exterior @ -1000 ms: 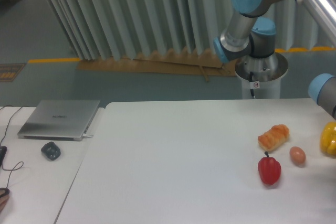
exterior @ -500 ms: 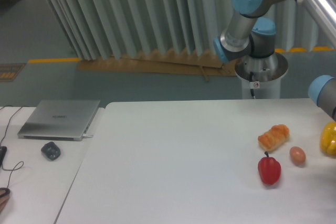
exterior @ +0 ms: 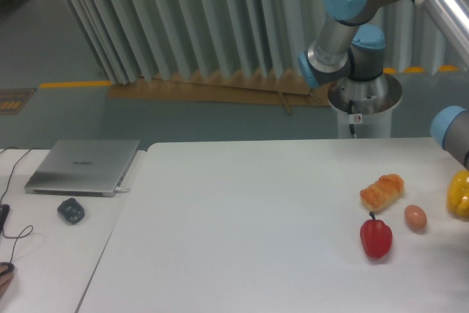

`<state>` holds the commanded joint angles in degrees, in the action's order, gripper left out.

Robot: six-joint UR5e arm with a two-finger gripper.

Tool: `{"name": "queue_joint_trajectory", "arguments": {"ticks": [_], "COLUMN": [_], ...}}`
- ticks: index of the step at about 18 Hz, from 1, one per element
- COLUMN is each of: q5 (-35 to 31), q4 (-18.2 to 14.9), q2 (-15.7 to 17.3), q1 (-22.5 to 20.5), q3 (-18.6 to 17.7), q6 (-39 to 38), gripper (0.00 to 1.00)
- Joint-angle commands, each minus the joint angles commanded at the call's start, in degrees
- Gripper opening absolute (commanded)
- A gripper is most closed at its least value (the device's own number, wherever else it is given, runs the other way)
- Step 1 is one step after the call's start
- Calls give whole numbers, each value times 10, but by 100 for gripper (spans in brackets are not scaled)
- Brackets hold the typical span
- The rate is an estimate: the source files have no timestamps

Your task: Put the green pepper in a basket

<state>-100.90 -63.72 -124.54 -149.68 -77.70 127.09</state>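
Camera view shows only a red pepper [exterior: 376,237], yellow pepper [exterior: 459,193], egg [exterior: 415,217] and bread [exterior: 382,190] on the table [exterior: 242,225]; green pepper, basket and gripper are out of frame, so nothing looks started.

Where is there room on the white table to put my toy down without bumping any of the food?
The big bare stretch of the white table runs from its left edge, near the laptop, across to the red pepper. The right side is crowded: bread, egg and yellow pepper sit close together.
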Motion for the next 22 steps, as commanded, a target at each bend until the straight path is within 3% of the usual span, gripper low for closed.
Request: {"name": "queue_joint_trajectory", "arguments": {"ticks": [4,22], "q5": [-1,-11], "q4": [0,-6], "q2": [0,32], "q1": [0,25], "q3": [-2,-13], "q6": [-2,-49], "gripper": [67,64]}}
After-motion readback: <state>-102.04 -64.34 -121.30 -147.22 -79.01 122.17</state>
